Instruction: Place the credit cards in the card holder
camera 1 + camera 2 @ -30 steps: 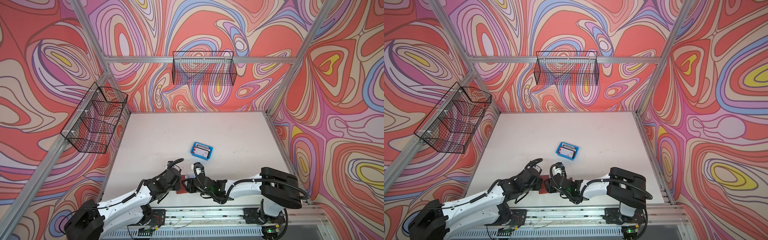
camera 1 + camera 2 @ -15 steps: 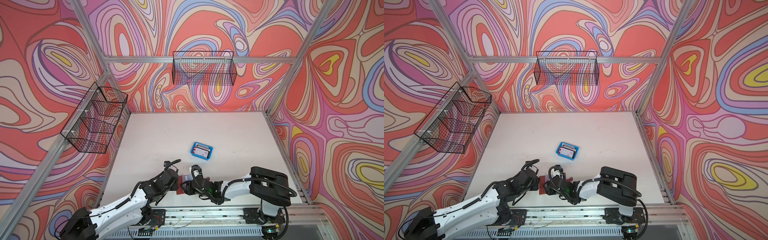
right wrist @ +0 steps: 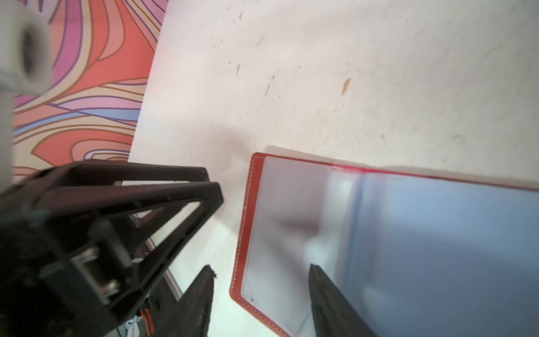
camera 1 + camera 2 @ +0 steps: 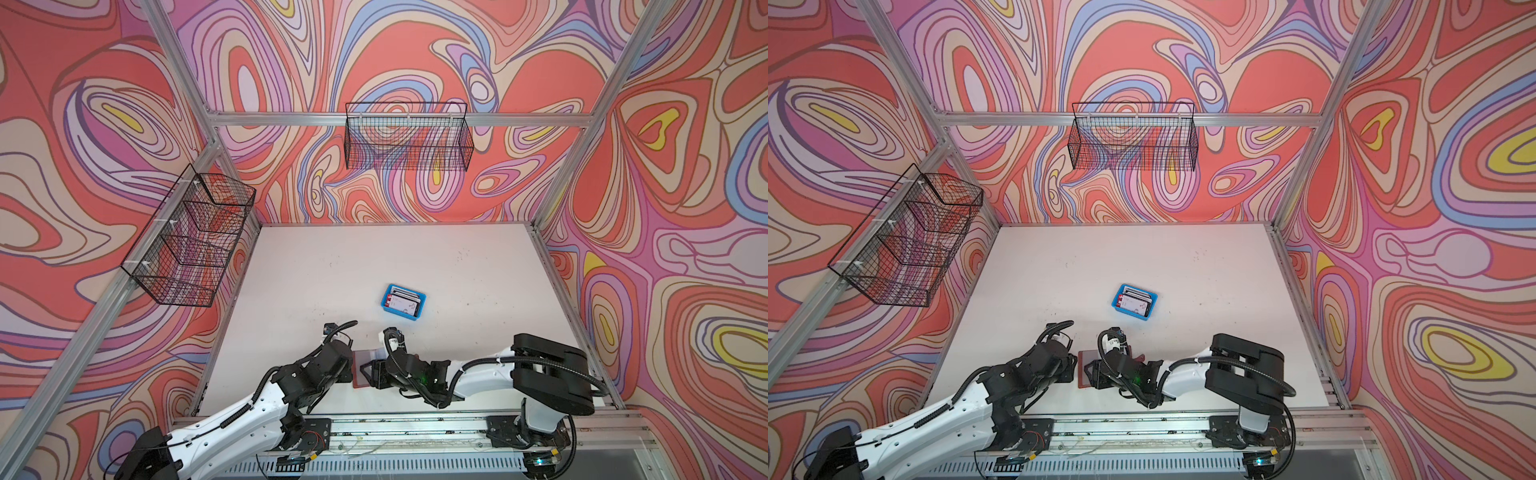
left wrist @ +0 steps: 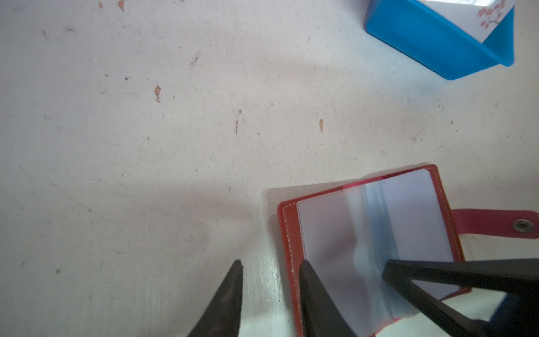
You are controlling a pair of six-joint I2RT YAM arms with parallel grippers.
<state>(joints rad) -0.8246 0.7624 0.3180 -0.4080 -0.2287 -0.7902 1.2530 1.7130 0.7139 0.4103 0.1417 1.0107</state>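
Observation:
The red card holder (image 4: 362,360) (image 4: 1086,360) lies open on the table near the front edge, its clear sleeve pages (image 5: 364,233) (image 3: 291,218) facing up and the snap tab strap (image 5: 495,223) stretched out to one side. My left gripper (image 5: 269,262) (image 4: 351,370) is open by a narrow gap over bare table, one finger lying over the holder's stitched edge. My right gripper (image 3: 262,267) (image 4: 365,372) is open wider, astride a corner of the holder's cover. The credit cards (image 4: 402,301) (image 4: 1133,300) (image 5: 478,17) lie stacked in a blue tray (image 4: 401,316) behind the holder.
Two black wire baskets hang on the walls, one at the left (image 4: 187,245) and one at the back (image 4: 409,141). The aluminium rail (image 4: 395,428) runs along the table's front edge, beneath both arms. The white table (image 4: 374,257) is scuffed.
Both grippers' jaws have widened a little beside the open card holder. The arms have shifted slightly at the front of the table. The holder and the tray stay where they were.

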